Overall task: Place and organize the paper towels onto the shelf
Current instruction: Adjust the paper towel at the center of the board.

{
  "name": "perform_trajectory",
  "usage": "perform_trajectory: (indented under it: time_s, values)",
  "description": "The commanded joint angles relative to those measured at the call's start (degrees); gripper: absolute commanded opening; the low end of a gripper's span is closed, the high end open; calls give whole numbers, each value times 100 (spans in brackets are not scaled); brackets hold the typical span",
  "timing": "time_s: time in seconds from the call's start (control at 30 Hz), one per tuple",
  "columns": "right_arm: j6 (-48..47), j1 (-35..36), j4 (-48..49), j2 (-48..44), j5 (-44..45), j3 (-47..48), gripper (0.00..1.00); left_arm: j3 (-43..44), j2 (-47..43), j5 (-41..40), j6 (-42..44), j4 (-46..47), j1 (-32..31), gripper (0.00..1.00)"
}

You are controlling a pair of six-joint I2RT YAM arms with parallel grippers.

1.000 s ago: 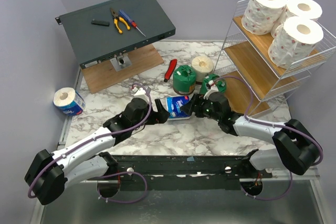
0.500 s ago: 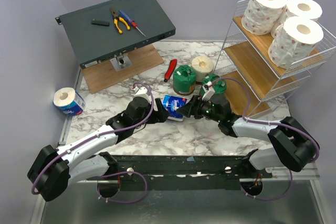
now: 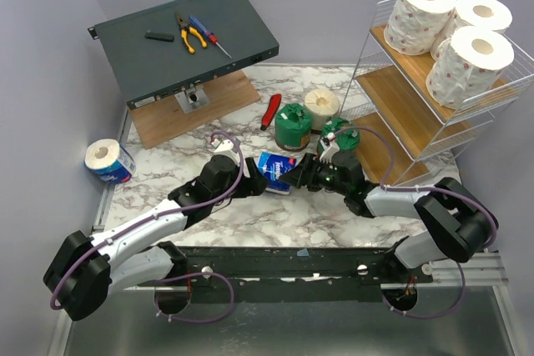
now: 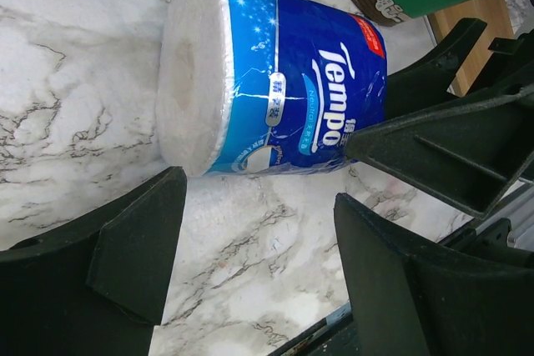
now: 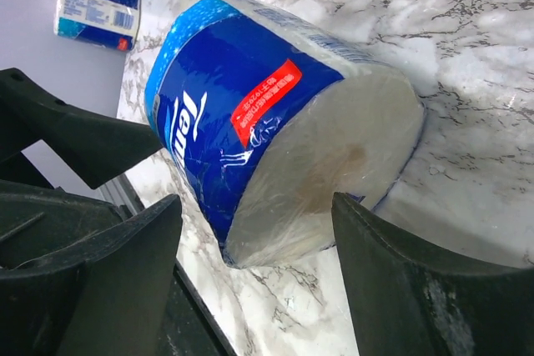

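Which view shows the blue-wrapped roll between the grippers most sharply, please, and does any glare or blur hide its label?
Left wrist: the blue-wrapped roll is sharp, "Tempo" readable, only faint sheen on the wrap. Right wrist: also sharp, the red sticker clear but its print too small to read. Top external: in focus, but the roll is too small for its label.

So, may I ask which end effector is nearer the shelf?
Right. The right end effector is on the shelf side of the lying blue roll; the left end effector is beyond it.
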Motion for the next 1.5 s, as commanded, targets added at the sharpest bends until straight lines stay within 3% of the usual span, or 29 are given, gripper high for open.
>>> perform_trajectory:
  time_s: [0.0,0.3,0.53,0.8,1.17,1.3,1.47]
  values:
    - [25,-8,528,118,-22,-116,74,-108,-166,92,-30,107,20,75]
    - [60,-8,1723,500,-498,-294,60,-217,-272,92,-59,106,29,74]
    - [34,-8,1970,759,-299,-322,68,-301,-349,94,-82,104,30,74]
    - [-40,-5,2068,1171,-137,-95,68,-357,-395,76,-82,112,27,74]
    - [13,-7,2534,902,-227,-377,40,-465,-569,-18,-82,109,32,74]
    - [-260,-7,1711,344,-112,-356,36,-471,-644,-39,-74,107,31,74]
    - [-1182,112,-845,-748,508,193,33,-515,-871,-127,-38,53,33,74]
